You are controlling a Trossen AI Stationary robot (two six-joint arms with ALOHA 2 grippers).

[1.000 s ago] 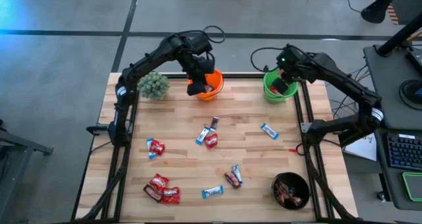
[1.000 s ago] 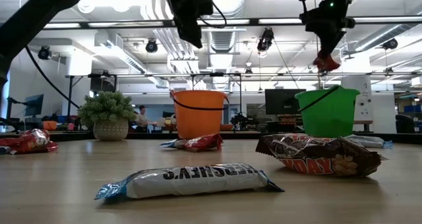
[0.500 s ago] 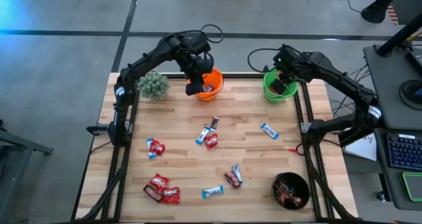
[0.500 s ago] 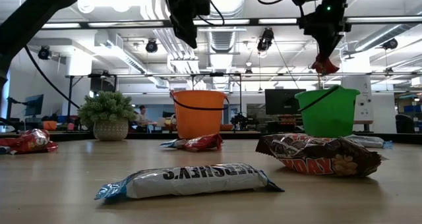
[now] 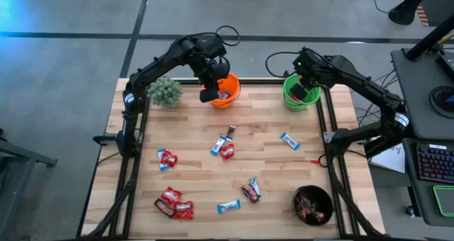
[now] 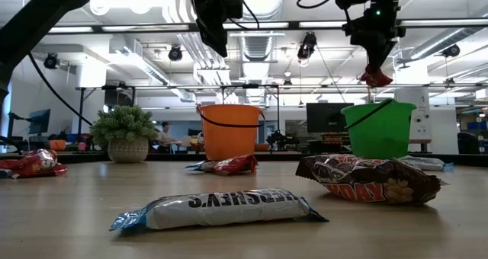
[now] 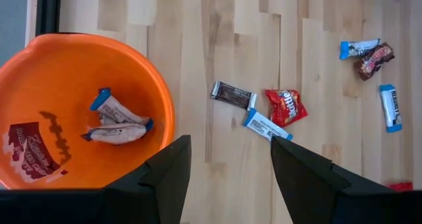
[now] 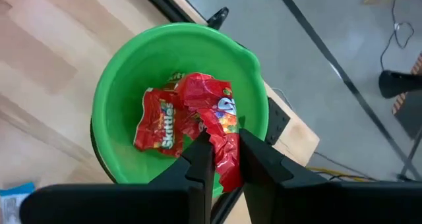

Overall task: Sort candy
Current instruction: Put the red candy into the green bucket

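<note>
Above the green bucket (image 8: pixel 119 85), the right gripper (image 8: pixel 223 151) pinches a red Skittles packet (image 8: pixel 221 128) between narrowly set jaws, with another red packet (image 8: pixel 157 122) already lying inside. The left gripper (image 7: pixel 227 161) hangs with jaws wide and empty over the orange bucket's (image 7: pixel 158 105) rim; blue-and-white bars (image 7: pixel 119 122) sit within. More candy (image 5: pixel 225 147) lies scattered across the wooden table (image 5: pixel 191 120).

Candy (image 5: pixel 226 149) lies scattered on the tabletop (image 5: pixel 191 135); each end effector hangs over a bucket: left (image 5: pixel 210 93) orange (image 5: pixel 228 92), right (image 5: pixel 301 92) green (image 5: pixel 289 96).
</note>
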